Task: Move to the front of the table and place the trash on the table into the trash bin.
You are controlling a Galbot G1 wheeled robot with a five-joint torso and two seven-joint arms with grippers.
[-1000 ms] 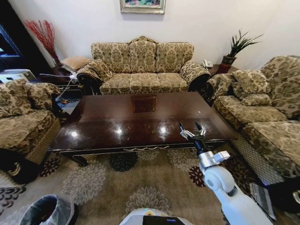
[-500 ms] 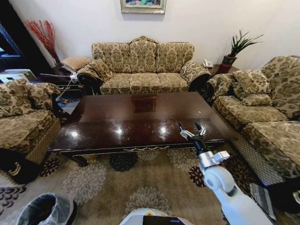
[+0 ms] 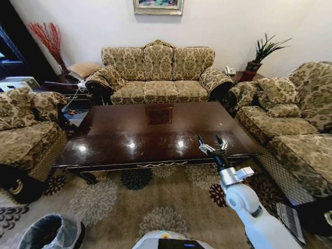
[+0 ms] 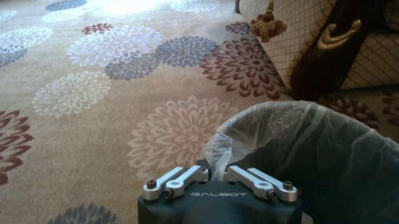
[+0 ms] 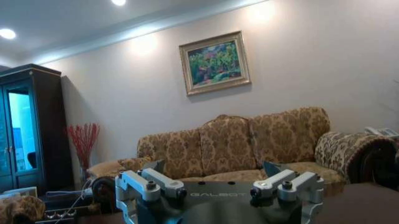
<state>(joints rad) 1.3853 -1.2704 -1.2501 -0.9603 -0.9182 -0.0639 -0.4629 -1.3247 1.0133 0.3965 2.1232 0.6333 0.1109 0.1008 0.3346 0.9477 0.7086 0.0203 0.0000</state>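
Dark glossy surface (image 3: 150, 132), sofas around; right hand (image 3: 212, 143) wide above it (left hand (image 4: 219, 175) pinched on trash bin's rim).

You have one large rectangular glossy dark-brown wooden table (image 3: 140, 136), carved edge, square inlay (image 3: 158, 114) in its top. It stands on your beige floral-patterned carpet (image 3: 155, 205); the small round dark bin with whitish plastic liner (image 3: 52, 232) hangs from your left gripper, well apart.
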